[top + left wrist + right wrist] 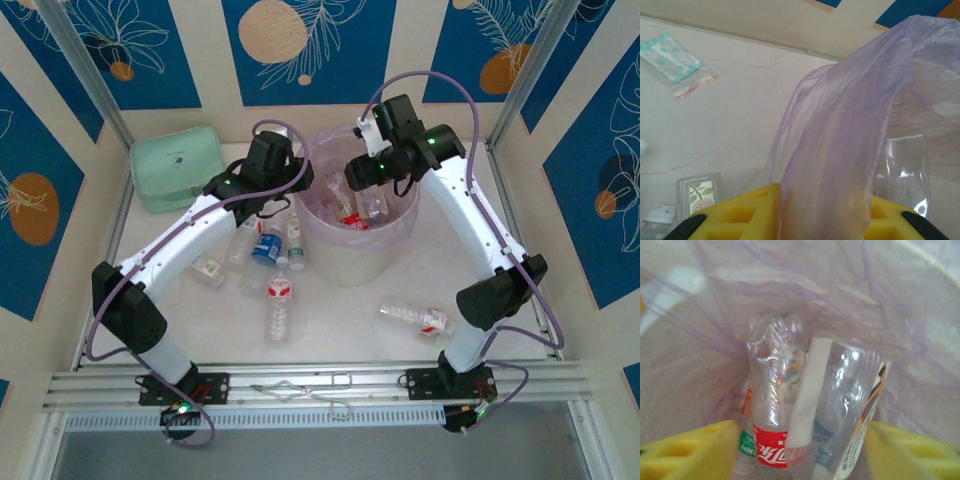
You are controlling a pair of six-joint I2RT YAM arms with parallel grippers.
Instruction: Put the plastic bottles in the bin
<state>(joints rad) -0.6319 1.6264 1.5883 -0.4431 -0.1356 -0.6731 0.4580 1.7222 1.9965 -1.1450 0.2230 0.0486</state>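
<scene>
Bag pinched, bottle over the bin
The left gripper (825, 207) pinches the thin, crinkly pink bag (850, 125) at the bin (385, 265) rim; a tug could strip it off. The right gripper (800, 445) has yellow fingers (695, 450) apart around a clear, glossy bottle (840, 405) inside the bin: held or loose, I can't tell. Round bottles (280, 305) on the table (340, 330) may roll

Our left gripper (822, 210), reaching 1 o'clock, pinches pink bag (840, 125); our right gripper (800, 445), reaching 11 o'clock, jaws apart.
</scene>
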